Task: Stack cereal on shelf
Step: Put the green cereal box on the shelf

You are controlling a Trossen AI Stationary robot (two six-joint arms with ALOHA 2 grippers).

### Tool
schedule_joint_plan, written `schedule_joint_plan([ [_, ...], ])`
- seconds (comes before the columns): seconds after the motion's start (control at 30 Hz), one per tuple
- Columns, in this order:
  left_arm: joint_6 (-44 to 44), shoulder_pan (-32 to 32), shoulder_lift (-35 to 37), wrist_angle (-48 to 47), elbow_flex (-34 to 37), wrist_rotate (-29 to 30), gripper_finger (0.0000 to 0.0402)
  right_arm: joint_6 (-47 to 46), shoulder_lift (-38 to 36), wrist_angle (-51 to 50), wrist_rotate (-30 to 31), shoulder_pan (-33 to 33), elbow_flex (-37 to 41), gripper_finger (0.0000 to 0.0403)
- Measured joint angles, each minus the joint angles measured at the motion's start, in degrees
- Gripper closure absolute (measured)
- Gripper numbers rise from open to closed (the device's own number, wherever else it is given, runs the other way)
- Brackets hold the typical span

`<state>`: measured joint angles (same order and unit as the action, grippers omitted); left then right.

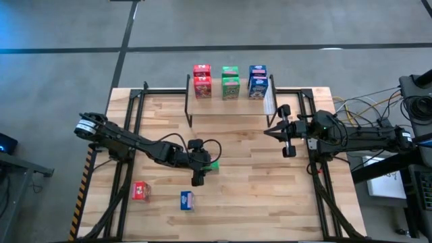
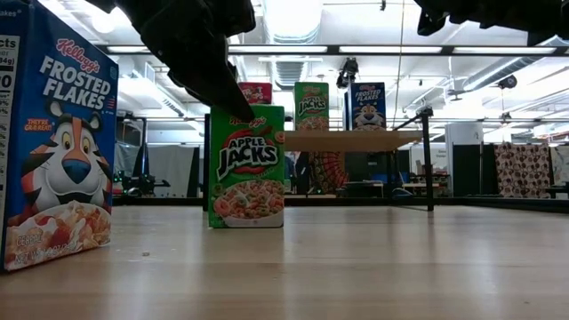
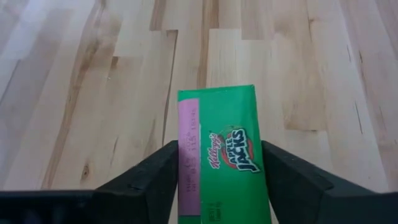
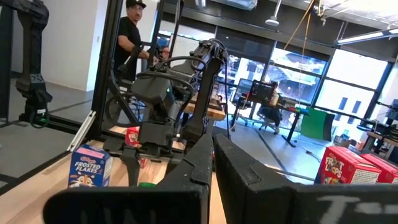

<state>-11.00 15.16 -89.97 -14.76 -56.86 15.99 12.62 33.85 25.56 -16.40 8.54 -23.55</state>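
A green Apple Jacks cereal box stands upright on the table near its middle, and my left gripper is shut on it from above; it also shows in the left wrist view. The shelf stands at the table's far side with red, green and blue boxes on its plank top. A red box and a blue Frosted Flakes box rest on the table near its front left. My right gripper is shut and empty, by the shelf's right end. My left gripper pinches the green box between its two fingers, one on each broad face near the box's top end. The fingers come from above, slanting down. The box stands upright with its bottom on the table.
Black metal frame bars run along the table's left and right sides. The blue box stands close in front of the low camera. Bare wood lies between the green box and the shelf. A person is in the room beyond the table.
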Motion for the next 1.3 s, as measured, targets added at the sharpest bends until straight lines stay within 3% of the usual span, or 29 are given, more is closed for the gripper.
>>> schedule_joint_plan([
  [0.53, 1.25, 0.00, 0.00, -0.04, -1.71, -0.59, 0.0237, 0.00, 0.00, -0.02, 0.00, 0.00, 0.00, 0.0394],
  [0.93, 19.78, -2.95, 0.05, -13.25, -19.10, -1.62, 0.0238, -0.12, 0.00, -0.21, -0.01, 0.00, 0.00, 0.0394],
  [1.17, 29.29, -8.96, 0.11, -19.86, -28.33, -1.69, 0.0238, -0.17, 0.00, -0.90, -0.02, 0.00, 0.00, 0.0394],
  [1.3, 33.27, -14.07, 0.11, -20.14, -30.69, -5.30, 0.0238, -0.54, 0.00, -1.05, -0.02, 0.00, 0.00, 0.0394],
])
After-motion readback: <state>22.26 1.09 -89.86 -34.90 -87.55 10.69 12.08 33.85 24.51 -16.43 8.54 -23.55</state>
